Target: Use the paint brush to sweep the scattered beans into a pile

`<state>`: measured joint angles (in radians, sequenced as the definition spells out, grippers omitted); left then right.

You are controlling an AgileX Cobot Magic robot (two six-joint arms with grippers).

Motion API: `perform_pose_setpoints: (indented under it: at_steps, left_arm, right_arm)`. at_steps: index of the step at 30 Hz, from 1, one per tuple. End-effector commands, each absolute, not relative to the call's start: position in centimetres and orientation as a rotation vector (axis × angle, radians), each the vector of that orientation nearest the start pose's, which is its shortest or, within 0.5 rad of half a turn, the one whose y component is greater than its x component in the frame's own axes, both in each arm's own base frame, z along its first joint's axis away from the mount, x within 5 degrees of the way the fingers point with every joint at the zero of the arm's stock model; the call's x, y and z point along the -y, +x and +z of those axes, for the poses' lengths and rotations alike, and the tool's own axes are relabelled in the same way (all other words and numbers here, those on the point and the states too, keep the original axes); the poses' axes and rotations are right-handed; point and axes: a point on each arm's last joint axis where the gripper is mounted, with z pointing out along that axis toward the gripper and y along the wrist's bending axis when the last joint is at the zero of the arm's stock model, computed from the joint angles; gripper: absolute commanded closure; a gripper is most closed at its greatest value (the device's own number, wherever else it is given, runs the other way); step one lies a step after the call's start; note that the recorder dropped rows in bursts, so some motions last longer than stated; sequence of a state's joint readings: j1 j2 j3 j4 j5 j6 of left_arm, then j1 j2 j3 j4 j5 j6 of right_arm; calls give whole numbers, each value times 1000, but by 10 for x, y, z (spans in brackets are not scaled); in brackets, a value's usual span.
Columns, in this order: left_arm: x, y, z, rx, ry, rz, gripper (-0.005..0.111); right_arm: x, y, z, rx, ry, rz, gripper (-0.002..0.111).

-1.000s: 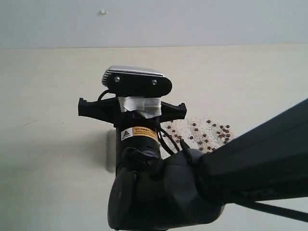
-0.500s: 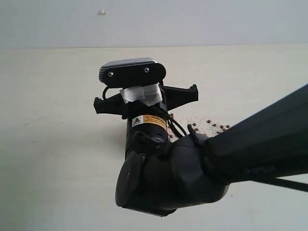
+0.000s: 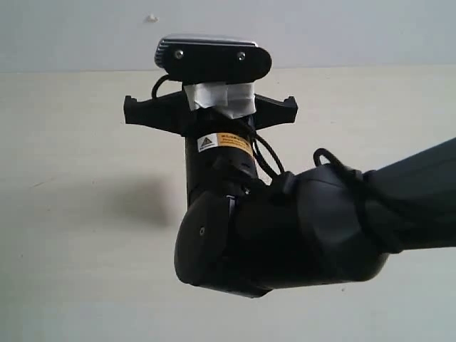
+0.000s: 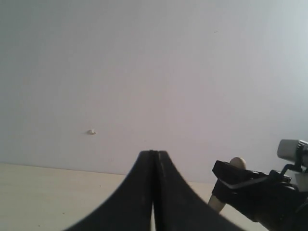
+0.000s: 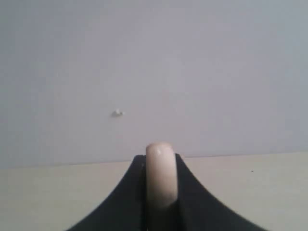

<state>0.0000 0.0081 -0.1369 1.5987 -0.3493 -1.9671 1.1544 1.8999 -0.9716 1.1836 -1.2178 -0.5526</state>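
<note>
Right gripper (image 5: 160, 161): clamped on the paint brush (image 5: 161, 180) handle, low centre of frame.
Left gripper (image 4: 154, 156): fingers pressed together, holding nothing, bottom centre.
Beans: unseen, perhaps hidden behind the right arm (image 3: 285, 228) mid-frame.

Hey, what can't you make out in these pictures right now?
The beans: in no view; the right arm blocks the exterior view's middle.
The paint brush: only its handle tip shows, clamped in the right hand; bristles hidden everywhere.
The left hand: shut, its base cut off by the left wrist view's edge.
</note>
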Motion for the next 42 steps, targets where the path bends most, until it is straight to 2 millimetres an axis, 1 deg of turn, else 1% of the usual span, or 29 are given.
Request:
perform_pose_setpoints:
  at_steps: [1,5,7,11,13,15,20,25,31,34,36,40,42]
  left_arm:
    - [31,42,256,-1402,44,-546,107]
    - [31,42,256,-1402,44,-546,107]
    - [31,42,256,-1402,44,-546,107]
    - [31,42,256,-1402,44,-546,107]
    - [31,42,256,-1402,44,-546,107]
    - [31,42,256,-1402,44,-546,107]
    - [31,42,256,-1402,44,-546,107]
    - [31,42,256,-1402,44,-546,107]
    - [31,42,256,-1402,44,-546,107]
    - [31,42,256,-1402,44,-546,107]
    - [31,42,256,-1402,44,-546,107]
    - [31,42,256,-1402,44,-546,107]
    - [31,42,256,-1402,44,-546,107]
  right_arm:
    - [-296,221,217,-1555,68,243,108]
    - [-297,232,209,-1546,220,373,108]
    - [-294,242,199,-1538,292,436,108]
    - [-283,262,175,-1539,429,484,108]
    - [-279,269,165,-1549,441,457,108]
    - [-275,273,159,-1559,422,413,108]
    - [-268,278,154,-1587,356,276,108]
    - [-266,277,163,-1607,174,80,108]
    - [-260,276,174,-1630,126,-50,108]
    - [-259,275,182,-1615,121,-42,108]
    - [-260,274,191,-1596,126,-16,108]
    - [-257,267,220,-1552,176,59,108]
    - [-254,259,235,-1532,190,95,108]
